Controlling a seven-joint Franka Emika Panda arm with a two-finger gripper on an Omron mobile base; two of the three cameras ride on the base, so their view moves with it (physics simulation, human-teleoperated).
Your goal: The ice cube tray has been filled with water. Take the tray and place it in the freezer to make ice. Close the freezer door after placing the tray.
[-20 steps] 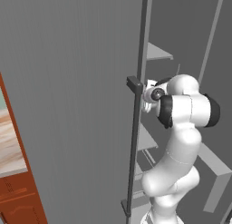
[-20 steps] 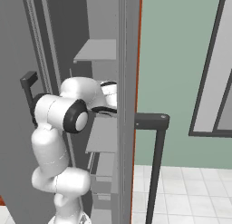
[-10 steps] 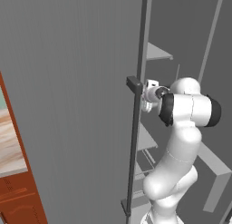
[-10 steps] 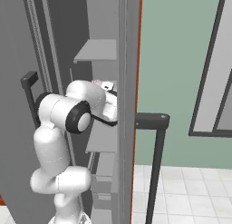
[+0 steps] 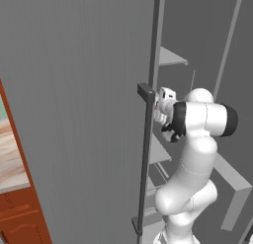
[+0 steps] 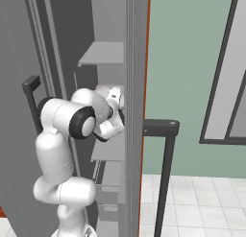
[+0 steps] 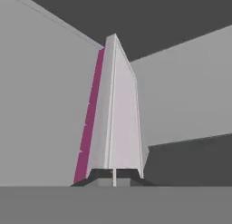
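In the hand view the ice cube tray [image 7: 115, 119], pale lavender-white with a magenta edge, stands edge-on between my fingertips and points away from me. My gripper [image 7: 114, 173] is shut on its near end. Grey freezer [image 7: 41, 105] walls and a darker recess surround it. From the base, my hand [image 5: 163, 102] sits inside the open freezer [image 5: 170, 58] at middle-shelf height, just past a bar handle [image 5: 147, 139]. From the right, my hand [image 6: 115, 94] is partly hidden behind the freezer door [image 6: 136, 63], which stands open and edge-on.
A large grey closed panel [image 5: 74, 114] fills the left. The open door's dark handle [image 6: 163, 173] juts toward the tiled floor [image 6: 202, 202]. Door shelves [image 5: 232, 179] stand to the arm's right. Red-brown cabinets [image 5: 20, 213] sit at lower left.
The wrist has turned with the tray still held; the elbow has shifted a little. The door has not moved.
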